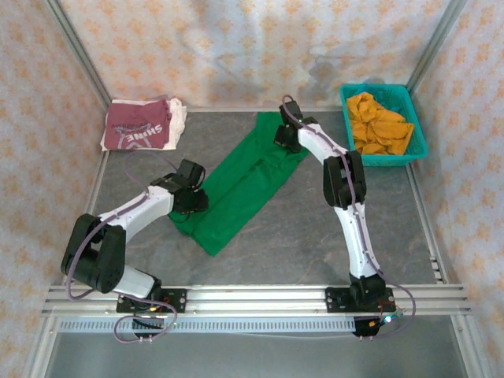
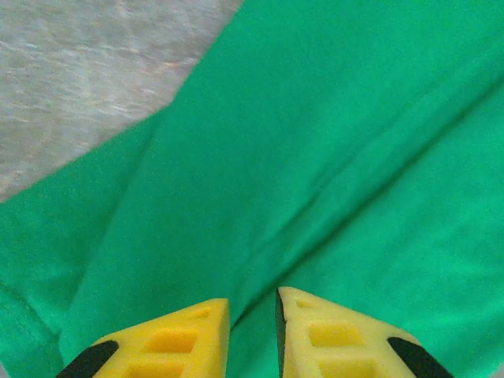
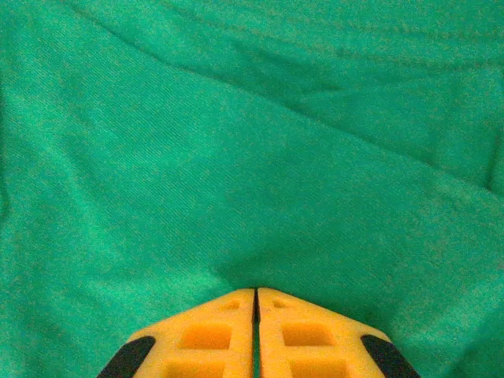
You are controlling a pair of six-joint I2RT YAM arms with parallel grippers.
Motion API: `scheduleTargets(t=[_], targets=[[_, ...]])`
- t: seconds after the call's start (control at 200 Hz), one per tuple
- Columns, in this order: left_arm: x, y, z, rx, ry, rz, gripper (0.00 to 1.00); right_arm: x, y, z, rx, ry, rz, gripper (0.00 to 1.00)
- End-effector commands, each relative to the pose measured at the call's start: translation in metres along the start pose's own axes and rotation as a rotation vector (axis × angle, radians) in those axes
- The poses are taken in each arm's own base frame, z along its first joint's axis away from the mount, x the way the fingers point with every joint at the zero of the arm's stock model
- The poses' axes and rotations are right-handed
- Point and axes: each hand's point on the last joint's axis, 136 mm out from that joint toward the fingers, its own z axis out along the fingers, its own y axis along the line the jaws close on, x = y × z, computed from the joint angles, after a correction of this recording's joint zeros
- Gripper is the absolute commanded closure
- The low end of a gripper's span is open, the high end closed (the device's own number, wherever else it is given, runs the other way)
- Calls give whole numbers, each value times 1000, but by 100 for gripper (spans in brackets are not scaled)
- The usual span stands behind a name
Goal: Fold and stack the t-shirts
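On the grey worktop (image 1: 315, 244) the green tee (image 1: 236, 189) lies mid-table as a long strip, the maroon tee (image 1: 142, 126) folded far left. The right pincer (image 3: 256, 303) is over its far end; the left pincer (image 2: 252, 315), slightly spread, sits at the near end. Next, I judge, an end-to-end fold.

Shirt (image 1: 236, 185) mid-table, another (image 1: 142, 126) far-left (basket (image 1: 417, 134) far-right)

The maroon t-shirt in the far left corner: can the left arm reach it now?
Probably yes. The maroon t-shirt lies uncovered beyond the left pincer, with bare table between; the pincer rests on the green t-shirt.
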Motion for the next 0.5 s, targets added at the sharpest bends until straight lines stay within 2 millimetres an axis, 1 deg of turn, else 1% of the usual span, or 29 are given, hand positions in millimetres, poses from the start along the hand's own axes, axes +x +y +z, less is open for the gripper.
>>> scheduleTargets(t=[0.0, 0.055, 0.115, 0.17, 0.195, 0.225, 0.265, 0.34, 0.42, 0.495], targets=[[-9, -11, -14, 51, -35, -4, 77, -7, 27, -25, -63, 22, -89, 88], [-24, -11, -20, 36, -95, 2, 75, -13, 30, -44, -55, -11, -87, 87], [-41, -7, -22, 8, -150, 0, 75, -12, 30, -62, -35, -32, -78, 85], [-55, -1, -18, -11, -168, -25, 75, -6, 22, -75, 9, -48, -55, 84], [-62, 1, -15, -9, -171, -40, 75, 1, 16, -76, 32, -47, -45, 83], [-69, 4, -10, -10, -173, -57, 76, 7, 11, -83, 48, -55, -25, 83], [-78, 9, -3, -14, -180, -80, 76, 17, 3, -86, 64, -51, -3, 83], [-87, 15, 12, -42, -157, -77, 78, 33, -10, -88, 66, -48, 44, 82], [-90, 20, 25, -92, -125, -36, 81, 35, -22, -89, 55, -95, 90, 78], [-87, 25, 34, -115, -105, -21, 81, 33, -28, -85, 15, -66, 133, 77]])
